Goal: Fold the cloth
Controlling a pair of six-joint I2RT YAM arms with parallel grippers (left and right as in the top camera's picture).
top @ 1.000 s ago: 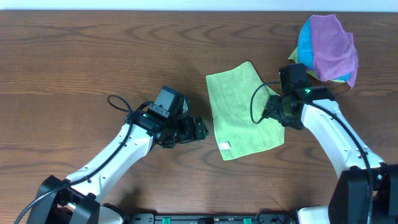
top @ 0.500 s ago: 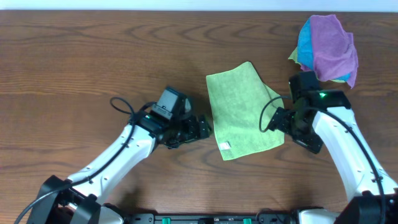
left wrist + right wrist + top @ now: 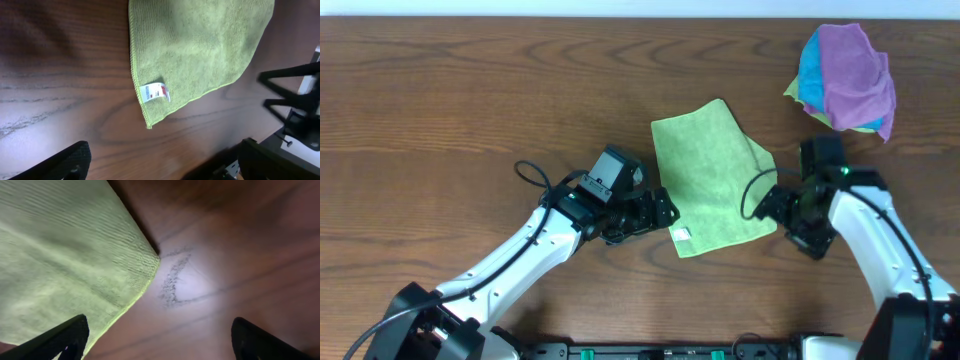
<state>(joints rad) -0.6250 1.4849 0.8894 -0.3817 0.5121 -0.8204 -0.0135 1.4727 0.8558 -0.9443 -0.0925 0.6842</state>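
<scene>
Left hand (image 3: 663, 212) and right hand (image 3: 772, 205) both released, empty; each should drop onto the cloth (image 3: 710, 180) corner just ahead, pinching low at the tabletop (image 3: 470, 100).

A: Where's the top camera?
B: Straight above the table (image 3: 440, 90), looking down from high up.
A: And the wrist cameras?
B: Low and close. Both face the green cloth (image 3: 200, 45): the left sees its tag (image 3: 154, 92) corner, the right another corner.
</scene>
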